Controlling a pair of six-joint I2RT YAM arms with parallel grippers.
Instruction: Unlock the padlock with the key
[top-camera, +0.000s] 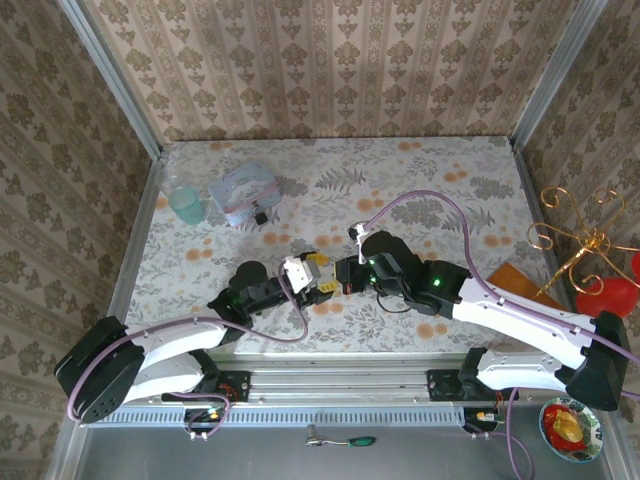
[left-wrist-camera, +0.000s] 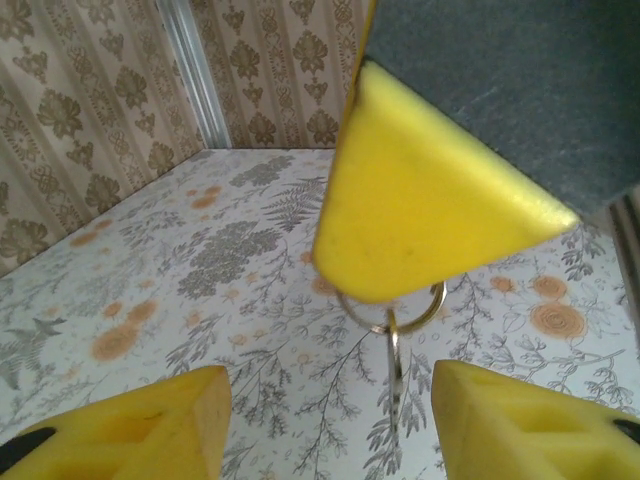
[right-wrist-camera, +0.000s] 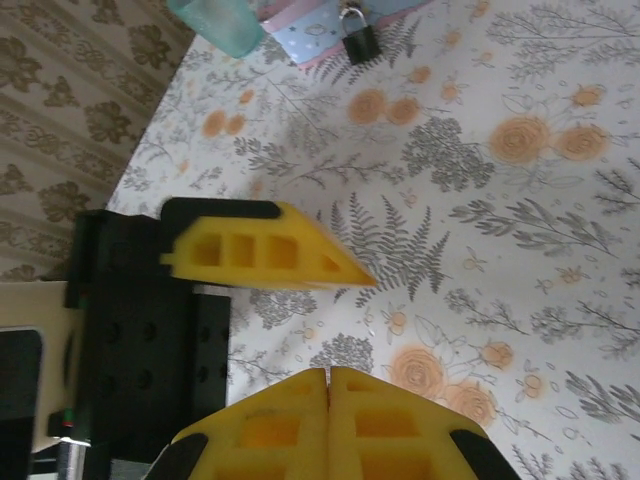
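The padlock is a tiny black block hanging on the front of the light blue box; it also sits at the top of the right wrist view. My right gripper is shut, its yellow pads pressed together. From that pad hangs a metal ring with the key dangling blade down. My left gripper is open, one fingertip on each side of the hanging key and not touching it. Both grippers meet mid-table, well short of the padlock.
A light blue box with pink trim and a teal cup stand at the back left. Metal frame posts and patterned walls bound the table. A gold wire stand and red things lie off the right edge.
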